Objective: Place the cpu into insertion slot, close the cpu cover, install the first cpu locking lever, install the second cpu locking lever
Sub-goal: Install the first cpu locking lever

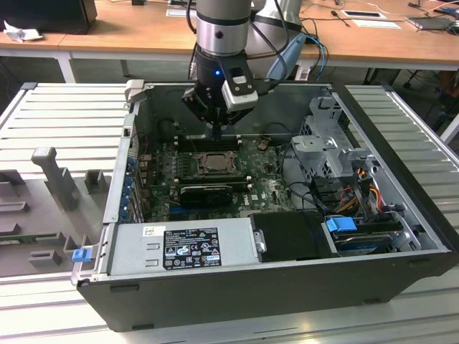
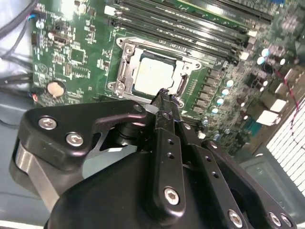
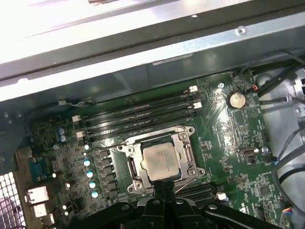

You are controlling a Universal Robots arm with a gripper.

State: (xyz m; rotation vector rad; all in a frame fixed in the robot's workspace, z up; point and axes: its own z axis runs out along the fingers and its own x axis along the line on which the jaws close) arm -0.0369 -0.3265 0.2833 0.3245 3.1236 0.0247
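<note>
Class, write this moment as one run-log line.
gripper: fingers shut, tips by insertion slot edge | cpu: seated in slot | cpu cover: down around cpu

Pretty sure this is a robotics lab or test workshop: opened desktop PC case (image 1: 272,294) sitting on a ribbed metal worktop (image 1: 72,107), a robot arm (image 1: 222,29) over it, grey jig blocks (image 1: 54,175) alongside, and wooden desks (image 1: 136,36) with papers (image 1: 376,24) behind.
</note>
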